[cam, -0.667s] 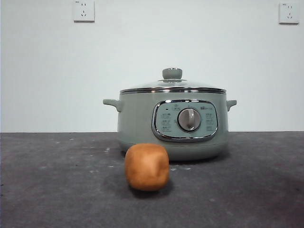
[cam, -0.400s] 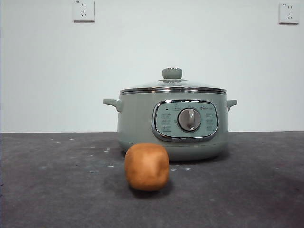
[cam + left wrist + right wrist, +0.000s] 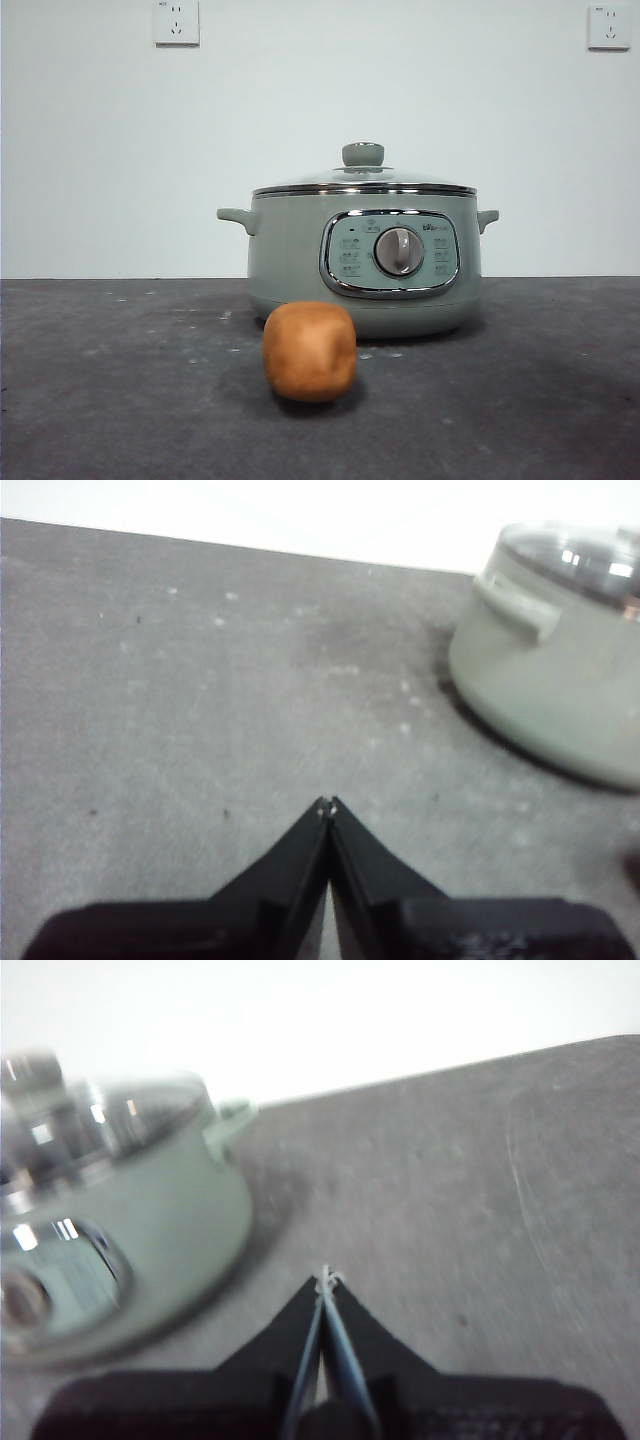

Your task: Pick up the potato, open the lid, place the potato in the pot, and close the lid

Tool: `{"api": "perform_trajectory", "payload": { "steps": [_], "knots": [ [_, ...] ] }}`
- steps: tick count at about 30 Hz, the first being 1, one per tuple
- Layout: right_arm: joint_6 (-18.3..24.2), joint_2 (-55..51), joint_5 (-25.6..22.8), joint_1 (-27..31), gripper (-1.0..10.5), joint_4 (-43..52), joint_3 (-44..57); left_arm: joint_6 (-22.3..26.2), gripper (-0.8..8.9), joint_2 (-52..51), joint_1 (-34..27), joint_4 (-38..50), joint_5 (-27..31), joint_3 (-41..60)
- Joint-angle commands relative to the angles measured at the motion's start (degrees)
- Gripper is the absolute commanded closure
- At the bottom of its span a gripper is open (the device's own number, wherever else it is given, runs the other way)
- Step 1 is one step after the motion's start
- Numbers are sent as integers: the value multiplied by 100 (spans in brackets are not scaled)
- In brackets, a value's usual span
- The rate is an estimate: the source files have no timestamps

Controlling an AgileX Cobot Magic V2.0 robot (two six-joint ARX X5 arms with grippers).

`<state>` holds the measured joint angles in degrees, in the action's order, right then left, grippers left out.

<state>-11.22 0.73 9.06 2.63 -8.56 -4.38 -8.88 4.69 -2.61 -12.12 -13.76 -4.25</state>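
The orange-brown potato [image 3: 309,351] lies on the dark table in front of the pot [image 3: 290,260]. The sage-green pot stands at mid-table with its glass lid [image 3: 363,180] on, green knob on top. The pot also shows in the left wrist view [image 3: 555,665] and the right wrist view [image 3: 120,1220], with the lid [image 3: 110,1110] on it. My left gripper [image 3: 329,805] is shut and empty above bare table, apart from the pot. My right gripper [image 3: 326,1278] is shut and empty, beside the pot. Neither gripper shows in the front view.
The dark grey table [image 3: 120,400] stretches to both sides of the pot. A white wall stands behind, with two sockets [image 3: 176,22] high up.
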Motion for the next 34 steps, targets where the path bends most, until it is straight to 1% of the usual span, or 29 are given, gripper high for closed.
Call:
{"api": "perform_trajectory", "payload": {
  "steps": [1,4,6,8,13,16,18,21,24,27,32,34],
  "knots": [
    [-428,74,17,-2,959,79,-369,-260,820,44,-17,-94,-22,-328],
    [-426,319,59,-2,959,-26,-846,-291,819,173,-17,-245,-120,-737],
    [-409,573,68,-2,959,-282,-1257,-291,819,317,-17,-396,-192,-1078],
    [-289,857,160,-2,959,-634,-1685,-289,819,485,-17,-592,-297,-1421],
    [343,1707,546,-2,958,-1655,-2887,-166,820,1003,-17,-1104,-789,-2339],
    [734,2194,769,-2,958,-2361,-3648,-72,820,1355,-17,-1604,-1078,-2931],
    [999,2487,903,-2,958,-2804,-4155,166,819,1600,-17,-2006,-1204,-3346],
    [1246,2846,1067,-4,958,-3307,-4813,490,819,1930,-15,-2592,-1228,-3936],
    [1303,3123,1182,-4,958,-3711,-5355,730,820,2218,-4,-3088,-1239,-4478],
    [1346,3311,1268,-4,958,-3995,-5716,791,820,2430,42,-3324,-1239,-4872],
    [1342,3403,1266,-4,957,-4124,-5934,881,818,2658,114,-3480,-1239,-5241],
    [1338,3403,1263,-4,938,-4124,-5952,916,814,2712,136,-3521,-1322,-5296]
  ]
}}
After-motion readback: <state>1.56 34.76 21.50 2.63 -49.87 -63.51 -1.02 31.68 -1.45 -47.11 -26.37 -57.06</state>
